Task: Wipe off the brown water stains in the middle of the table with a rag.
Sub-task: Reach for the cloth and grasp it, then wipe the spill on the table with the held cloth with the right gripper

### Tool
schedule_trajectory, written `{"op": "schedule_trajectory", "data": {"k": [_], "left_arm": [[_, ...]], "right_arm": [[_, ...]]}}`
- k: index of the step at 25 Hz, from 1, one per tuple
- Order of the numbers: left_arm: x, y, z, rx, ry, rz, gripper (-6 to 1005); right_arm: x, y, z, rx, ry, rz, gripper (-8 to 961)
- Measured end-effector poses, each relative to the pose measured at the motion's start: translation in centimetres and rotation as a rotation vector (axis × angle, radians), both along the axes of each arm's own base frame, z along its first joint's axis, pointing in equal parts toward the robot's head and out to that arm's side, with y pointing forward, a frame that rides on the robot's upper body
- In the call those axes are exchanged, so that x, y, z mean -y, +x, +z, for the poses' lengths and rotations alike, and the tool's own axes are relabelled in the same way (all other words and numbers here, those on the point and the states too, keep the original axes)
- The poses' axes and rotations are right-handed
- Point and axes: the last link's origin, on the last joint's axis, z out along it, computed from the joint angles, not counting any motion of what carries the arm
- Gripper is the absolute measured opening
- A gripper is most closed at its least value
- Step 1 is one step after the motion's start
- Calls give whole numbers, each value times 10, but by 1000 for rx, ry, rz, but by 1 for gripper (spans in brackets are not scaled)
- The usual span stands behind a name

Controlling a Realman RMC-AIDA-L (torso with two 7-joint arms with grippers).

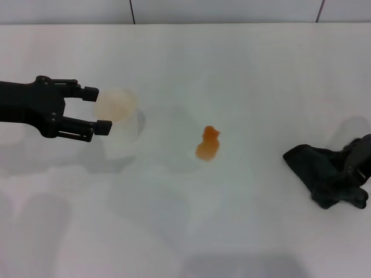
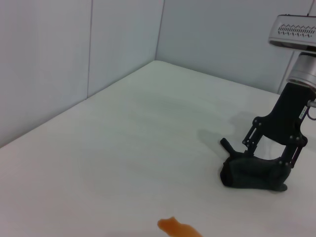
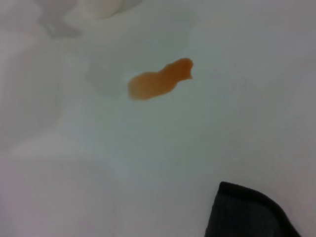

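Gripping the rag [image 1: 322, 174] loosely, the right gripper [image 1: 355, 174] could drop it before the brown water stains [image 1: 207, 144]; the left gripper [image 1: 95, 109], spread open, risks tipping the paper cup [image 1: 119, 120].

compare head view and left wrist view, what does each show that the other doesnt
Only the head view shows the left gripper, its fingers open beside a white cup, and the whole stain mid-table. Only the left wrist view shows the whole right gripper standing over the rag, plus the corner of the back walls. Both show the white table, the stain, the black rag at the robot's right, and the right gripper on it, though the head view cuts that gripper off at the frame edge.
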Motion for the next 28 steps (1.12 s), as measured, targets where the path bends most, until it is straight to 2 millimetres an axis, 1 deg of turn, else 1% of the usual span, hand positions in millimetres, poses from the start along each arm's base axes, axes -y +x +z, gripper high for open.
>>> {"op": "schedule_trajectory", "data": {"k": [6, 17, 28], "left_arm": [[0, -1, 0, 1, 0, 3, 887], [-1, 1, 1, 10, 12, -4, 888], [0, -1, 2, 22, 26, 3, 887]], "right_arm": [[0, 0, -4, 14, 6, 15, 682], [0, -2, -4, 7, 3, 24, 311], [2, -9, -7, 7, -19, 54, 124]]}}
